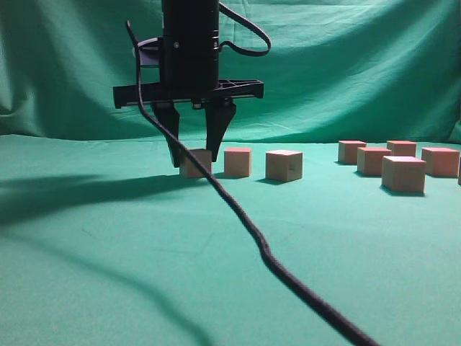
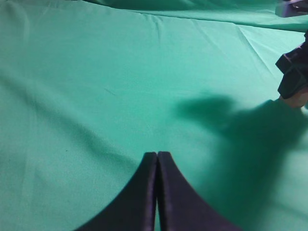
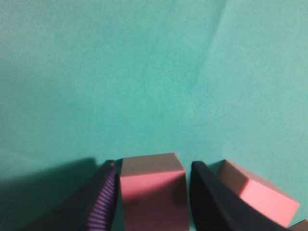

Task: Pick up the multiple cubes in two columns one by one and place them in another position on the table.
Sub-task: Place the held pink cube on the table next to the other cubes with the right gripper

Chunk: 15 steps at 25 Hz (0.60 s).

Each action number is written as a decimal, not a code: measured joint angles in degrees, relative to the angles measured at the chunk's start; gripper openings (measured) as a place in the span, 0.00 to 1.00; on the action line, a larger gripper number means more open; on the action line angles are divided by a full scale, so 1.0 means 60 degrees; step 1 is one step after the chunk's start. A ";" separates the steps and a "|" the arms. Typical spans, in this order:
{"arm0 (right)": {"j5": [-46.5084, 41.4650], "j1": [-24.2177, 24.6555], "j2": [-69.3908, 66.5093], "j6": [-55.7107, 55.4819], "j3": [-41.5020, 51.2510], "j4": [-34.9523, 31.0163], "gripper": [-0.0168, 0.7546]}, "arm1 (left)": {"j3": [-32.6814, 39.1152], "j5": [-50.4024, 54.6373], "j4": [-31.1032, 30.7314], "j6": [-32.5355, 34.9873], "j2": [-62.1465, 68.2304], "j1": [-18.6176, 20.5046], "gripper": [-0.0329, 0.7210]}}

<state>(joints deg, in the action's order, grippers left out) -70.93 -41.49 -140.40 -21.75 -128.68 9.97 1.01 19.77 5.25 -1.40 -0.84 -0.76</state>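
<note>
right wrist view shows the right gripper (image 3: 153, 192) straddling one pink cube (image 3: 153, 192), with slim gaps between cube and fingers, so a firm hold cannot be told. a second cube (image 3: 257, 192) lies just beside. exterior view alone shows that cube resting on the green table (image 1: 144, 274), two more cubes alongside, six farther right. left wrist view shows the left gripper (image 2: 157, 159) pressed closed over bare cloth.
</note>
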 joint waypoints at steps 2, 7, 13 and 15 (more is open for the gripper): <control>0.0018 0.0000 0.0000 0.0000 0.0000 0.0000 0.43 | 0.0000 0.0000 0.0000 0.0000 0.0000 0.0000 0.04; 0.0055 0.0000 0.0000 0.0327 0.0000 0.0000 0.43 | 0.0000 0.0000 0.0000 0.0000 0.0000 0.0000 0.04; 0.0077 0.0000 0.0000 0.0642 0.0000 0.0000 0.43 | 0.0000 0.0000 0.0000 0.0000 0.0000 0.0000 0.04; 0.0116 0.0000 0.0000 0.0739 0.0000 -0.0018 0.43 | 0.0000 0.0000 0.0000 0.0000 0.0000 0.0000 0.04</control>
<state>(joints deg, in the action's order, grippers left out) -70.23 -41.49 -140.40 -17.32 -128.68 9.86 1.01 19.77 5.25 -1.40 -0.84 -0.76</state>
